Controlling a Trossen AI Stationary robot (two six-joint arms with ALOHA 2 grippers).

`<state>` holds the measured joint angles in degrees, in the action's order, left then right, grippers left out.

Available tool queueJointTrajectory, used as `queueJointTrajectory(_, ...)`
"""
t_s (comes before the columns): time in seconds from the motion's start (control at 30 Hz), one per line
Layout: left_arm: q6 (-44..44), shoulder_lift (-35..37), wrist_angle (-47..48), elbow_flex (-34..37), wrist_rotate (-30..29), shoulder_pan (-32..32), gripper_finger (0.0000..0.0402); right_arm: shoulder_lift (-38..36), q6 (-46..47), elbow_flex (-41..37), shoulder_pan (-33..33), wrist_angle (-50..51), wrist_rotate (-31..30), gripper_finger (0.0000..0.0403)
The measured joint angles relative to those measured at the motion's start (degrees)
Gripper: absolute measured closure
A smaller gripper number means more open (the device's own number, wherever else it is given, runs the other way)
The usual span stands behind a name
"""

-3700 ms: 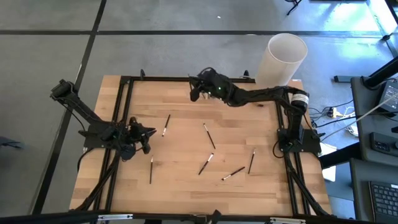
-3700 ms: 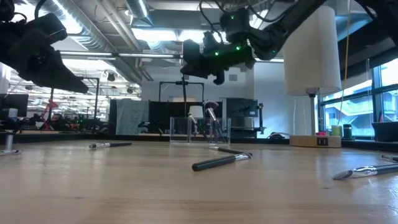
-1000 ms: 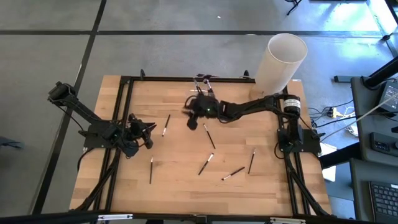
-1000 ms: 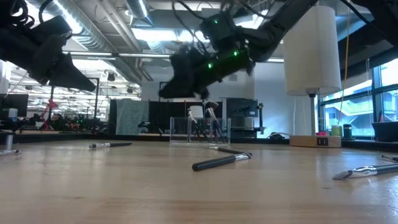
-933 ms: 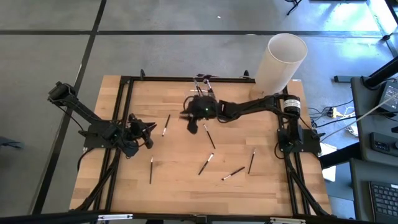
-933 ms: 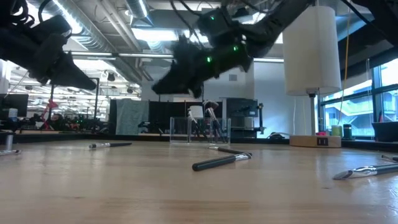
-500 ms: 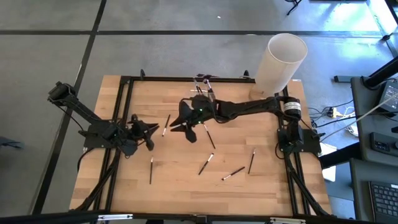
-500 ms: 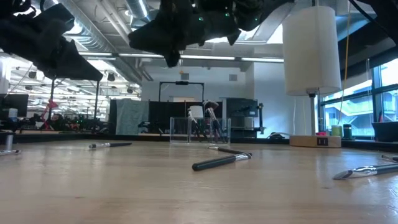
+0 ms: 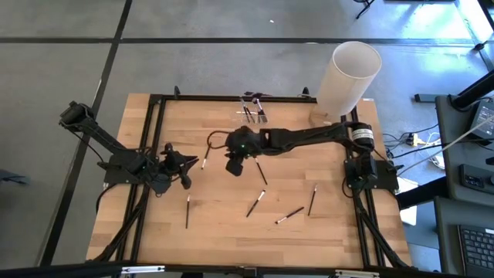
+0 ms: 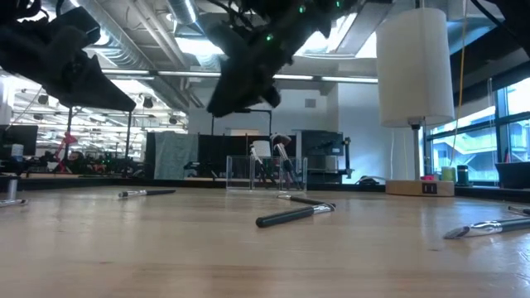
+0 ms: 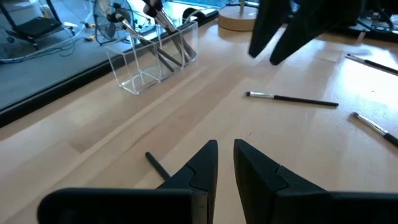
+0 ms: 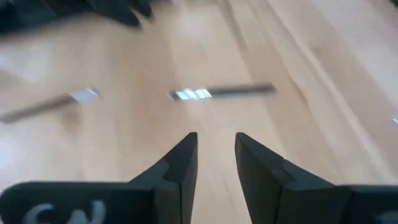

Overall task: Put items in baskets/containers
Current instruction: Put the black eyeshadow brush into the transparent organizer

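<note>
The right hand [image 9: 234, 166] has swung down beside a brush [image 9: 206, 154].

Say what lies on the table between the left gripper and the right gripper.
One makeup brush lies on the wood between the left gripper and the right gripper. The high view shows it.

wooden table [image 9: 231, 232], tall white cylinder [image 9: 351, 73]

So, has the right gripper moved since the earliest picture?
Yes. The right gripper has left the clear holder at the table's far edge and now hangs over the middle, toward the left arm.
</note>
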<state>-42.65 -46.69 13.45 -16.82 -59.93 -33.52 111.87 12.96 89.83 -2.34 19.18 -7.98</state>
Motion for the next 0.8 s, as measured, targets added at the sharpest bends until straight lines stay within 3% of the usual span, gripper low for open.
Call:
queueJointTrajectory(0.17,-0.3,-1.3,0.0,0.0,-0.9,0.0,0.0354,0.0,2.8,5.6,1.2,13.6,-6.1,0.0295)
queueJointTrajectory(0.43,-1.6,-3.4,-0.5,0.0,-0.1,0.0,0.0354,1.0,15.8,5.6,0.9,24.4,-0.5,0.0295)
queueJointTrajectory(0.6,-1.6,-4.5,-1.8,0.0,1.8,0.0,0.0354,3.3,19.8,5.5,0.2,29.7,0.7,0.0295)
queueJointTrajectory(0.8,-1.6,-4.9,-1.7,0.0,3.5,0.0,0.0354,7.0,23.7,5.5,-2.9,34.4,6.3,0.0295)
